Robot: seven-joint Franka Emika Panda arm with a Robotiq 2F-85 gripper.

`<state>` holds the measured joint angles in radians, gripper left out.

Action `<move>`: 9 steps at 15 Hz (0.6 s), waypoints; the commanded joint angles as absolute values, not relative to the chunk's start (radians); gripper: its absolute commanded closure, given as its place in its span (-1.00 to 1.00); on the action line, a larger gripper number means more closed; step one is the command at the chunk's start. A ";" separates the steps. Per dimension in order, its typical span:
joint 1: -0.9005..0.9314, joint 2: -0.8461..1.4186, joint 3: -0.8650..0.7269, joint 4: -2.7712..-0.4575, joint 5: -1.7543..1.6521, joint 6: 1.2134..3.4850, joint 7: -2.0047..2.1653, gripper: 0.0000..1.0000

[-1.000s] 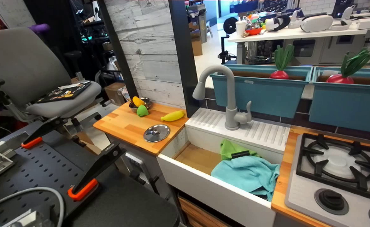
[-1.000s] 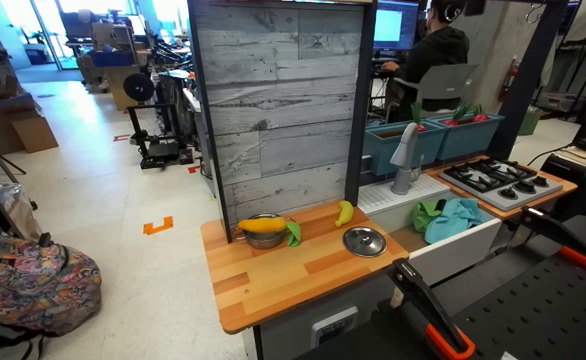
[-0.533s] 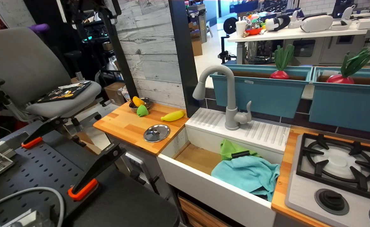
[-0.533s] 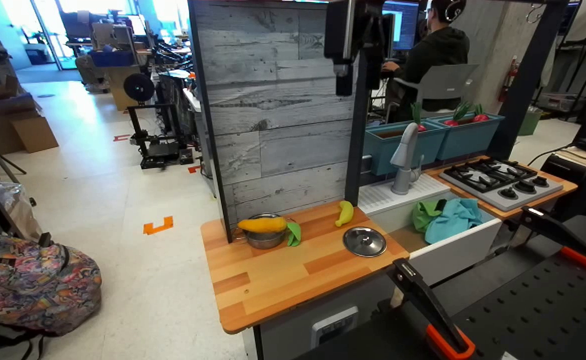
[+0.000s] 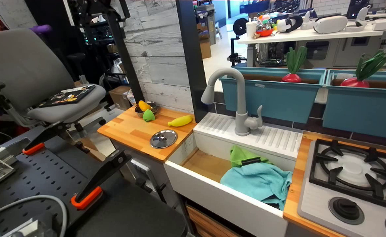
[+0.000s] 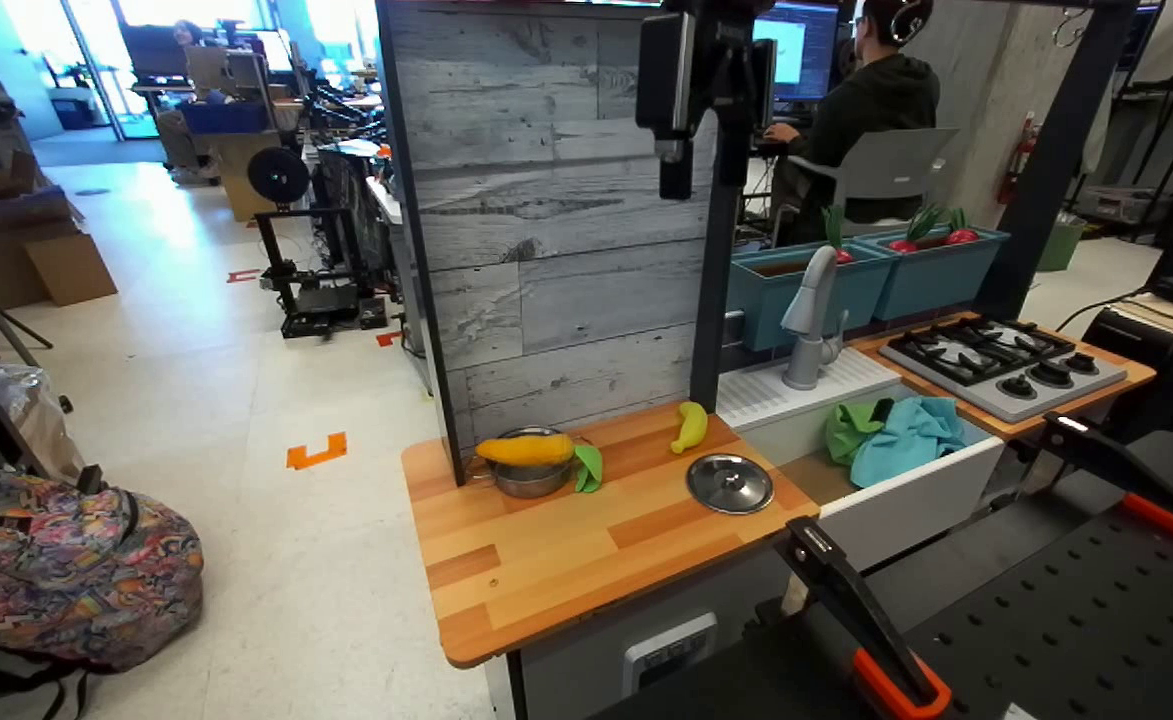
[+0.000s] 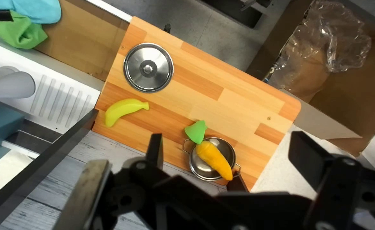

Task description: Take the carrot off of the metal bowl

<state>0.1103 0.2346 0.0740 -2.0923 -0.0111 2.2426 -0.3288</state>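
So, leftmost on the table point(image 6: 566, 560) in an exterior view, the carrot point(image 6: 524, 450) lies across the metal bowl point(image 6: 531, 484), its green top point(image 6: 589, 468) past the right rim. Rightward follow the yellow banana point(image 6: 690, 428), then the gripper point(image 6: 705, 178), well above the table, its fingers point(image 6: 676, 178) spread apart, and the metal lid point(image 6: 730, 484).

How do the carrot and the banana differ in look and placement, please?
The carrot is orange-yellow with a green top; the banana is plain yellow. The carrot lies across the metal bowl; the banana lies on the wooden counter. Both are elongated and lying down.
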 commanded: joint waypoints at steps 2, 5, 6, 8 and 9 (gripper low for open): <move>0.107 0.284 0.103 -2.112 -0.037 2.364 -0.325 -1.00; 0.104 0.370 0.118 -2.107 -0.038 2.464 -0.337 -1.00; 0.100 0.406 0.125 -2.100 -0.030 2.496 -0.345 -1.00; 0.103 0.480 0.127 -2.083 -0.043 2.559 -0.333 -1.00; 0.101 0.518 0.132 -2.069 -0.043 2.590 -0.338 -1.00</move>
<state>0.1115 0.4127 0.1159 -2.1166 -0.0171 2.5075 -0.3330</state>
